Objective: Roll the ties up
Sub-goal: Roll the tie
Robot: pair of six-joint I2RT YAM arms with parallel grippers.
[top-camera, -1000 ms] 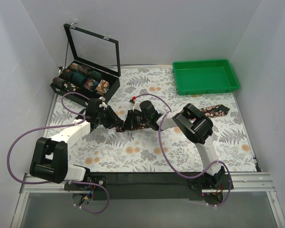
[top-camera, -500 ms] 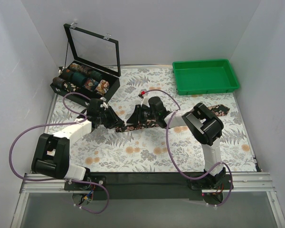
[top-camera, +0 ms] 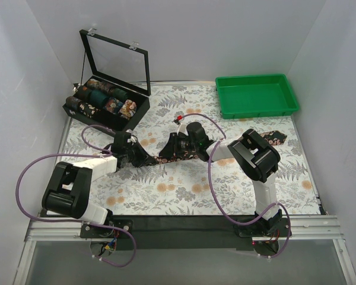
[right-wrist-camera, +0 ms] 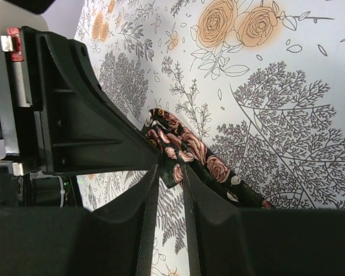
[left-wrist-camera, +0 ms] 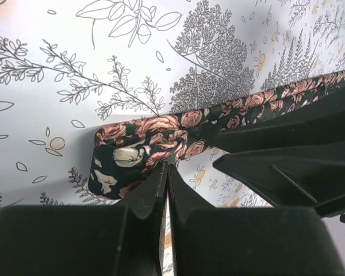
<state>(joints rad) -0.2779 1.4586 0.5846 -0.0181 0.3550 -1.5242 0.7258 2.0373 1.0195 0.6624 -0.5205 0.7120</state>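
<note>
Left gripper (left-wrist-camera: 167,168) clenched on tie (left-wrist-camera: 155,141) at its folded end, centre frame. Right gripper (right-wrist-camera: 169,168) part open at tie. Keep it taut, wind evenly.

The tie (top-camera: 163,158) spans the middle of the tabletop (top-camera: 178,193), and the left arm (top-camera: 89,165) and right arm (top-camera: 252,155) meet over it, blocking passage. An open-lidded box (top-camera: 107,107) fills the far left corner and a green tray (top-camera: 256,95) the far right. Room lies between them and along the near edge.
</note>
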